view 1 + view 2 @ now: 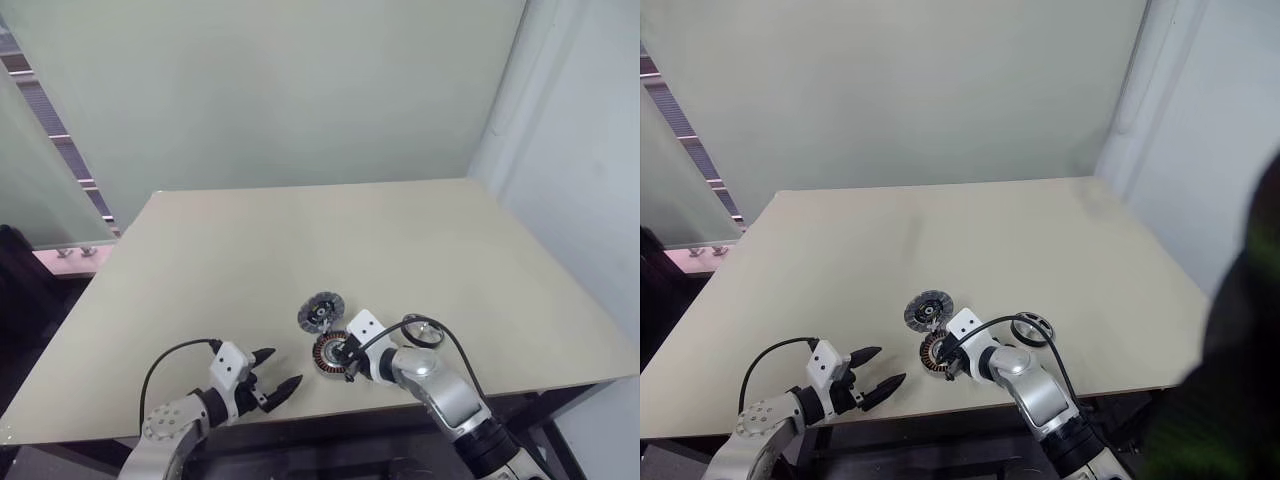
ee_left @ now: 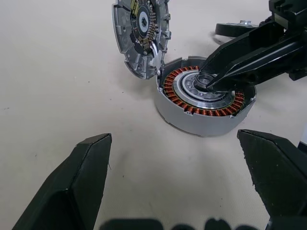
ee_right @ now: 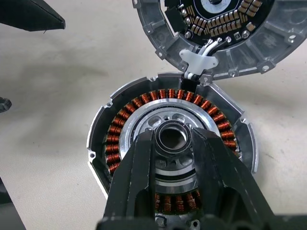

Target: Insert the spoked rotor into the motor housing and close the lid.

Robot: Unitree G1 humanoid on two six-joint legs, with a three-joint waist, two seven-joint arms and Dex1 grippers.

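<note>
The right gripper (image 3: 172, 139) had its two black fingers (image 3: 136, 172) drawn narrow on the motor housing (image 3: 168, 153), a small round body with copper-coloured windings ringed around a silver hub. The fingertips sat on either side of the dark ring at the centre of that hub, one tip against each flank, with the windings fanning out all around them. The housing lay flat on the pale beige table (image 1: 300, 230), a shallow grey metal shell whose rim showed just outside the copper.

Just beyond the right fingertips stood the housing's lid (image 2: 141, 36), a small round grey metal disc with a dark ribbed rim. It was tilted up on its edge, touching the housing's shell, with the face carrying rows of small components turned towards the housing. A short bundle of white wires (image 3: 201, 55) ran from it to the shell's rim.

The left gripper (image 1: 272, 380) hung with its black fingers (image 2: 81, 182) spread wide and nothing between them. The housing lay ahead of those tips and apart from them, the lid further on. A small dark ring (image 1: 425, 332) lay on the table behind the right fingers, beside that wrist.
</note>
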